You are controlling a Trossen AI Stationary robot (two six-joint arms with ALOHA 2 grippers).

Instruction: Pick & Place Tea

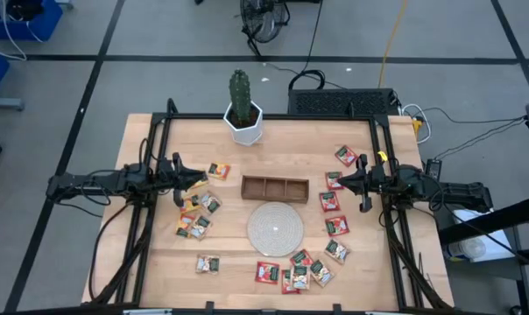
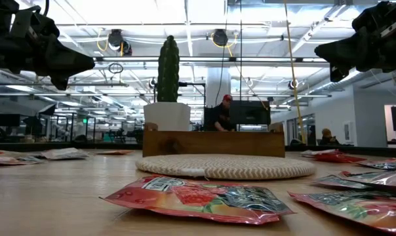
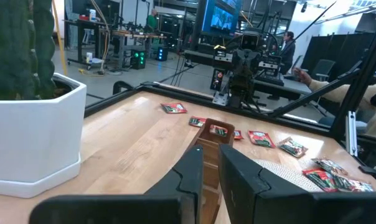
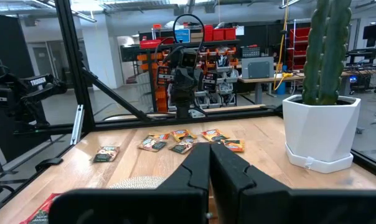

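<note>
The left end effector [image 1: 201,179], fingers nearly together with a narrow gap and holding nothing, hangs above the worktop [image 1: 159,262] left of the wooden tray [image 1: 274,188]. The right end effector [image 1: 339,181], fingers pressed together and empty, hangs to the tray's right. Tea sachets [image 1: 199,219] lie scattered flat on the worktop left of the tray, with more [image 1: 330,201] to its right and below the woven disc [image 1: 275,229]. A potted cactus [image 1: 242,109] stands behind the tray.
</note>
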